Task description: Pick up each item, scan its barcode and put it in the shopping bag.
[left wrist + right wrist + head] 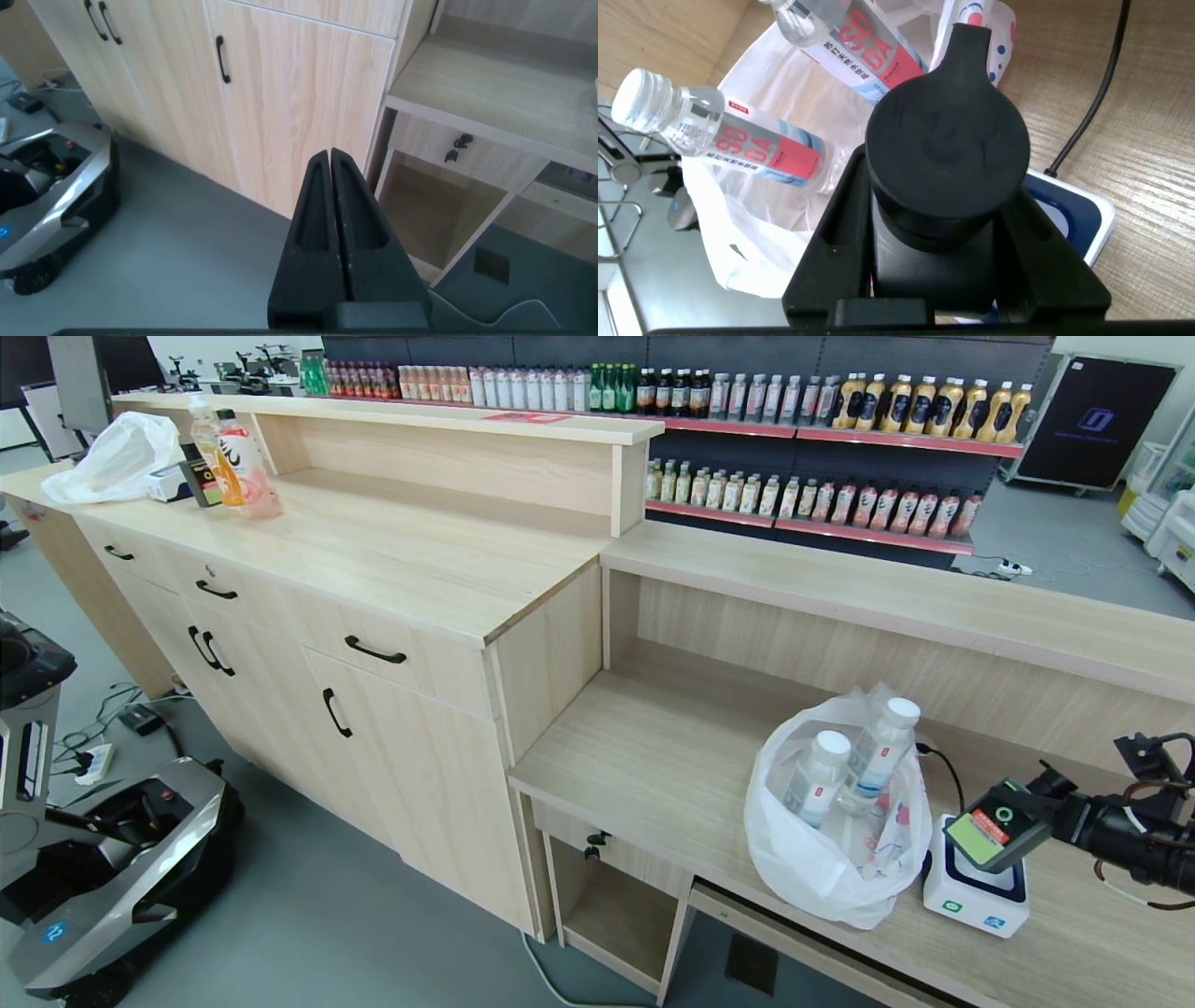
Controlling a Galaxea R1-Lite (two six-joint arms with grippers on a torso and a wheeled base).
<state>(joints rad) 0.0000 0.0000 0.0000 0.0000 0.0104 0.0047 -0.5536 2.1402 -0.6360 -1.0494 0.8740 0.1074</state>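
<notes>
Lower desk (672, 747), light wood: white shopping bag (803, 873) stands open on it, holding two clear soda bottles with white caps, one (820, 775) leaning beside the other (879, 747). White barcode scanner (976, 896) sits just beside the bag on the robot's right, with a black cable (948, 770) running behind it. Right gripper (1027, 803) is clamped on a black container (994, 821) and holds it just above the scanner; the head view shows the container's green and orange label. The right wrist view gives instead its round black top (948, 140) seated between the fingers (836, 224), with the bag (729, 252), both bottles (719, 140) (850, 47), a corner of the scanner (1074, 215) and the cable (1092, 103) underneath. Left gripper (330, 163): fingers pressed together on nothing, high over the grey floor (168, 252), near the cupboard doors (299, 103) and well apart from the bag. Upper counter (392, 551), far end: a second white plastic bag (117, 457), two bottles (233, 453) and a small box (168, 481). Background: shelves of bottled drinks (794, 401)
</notes>
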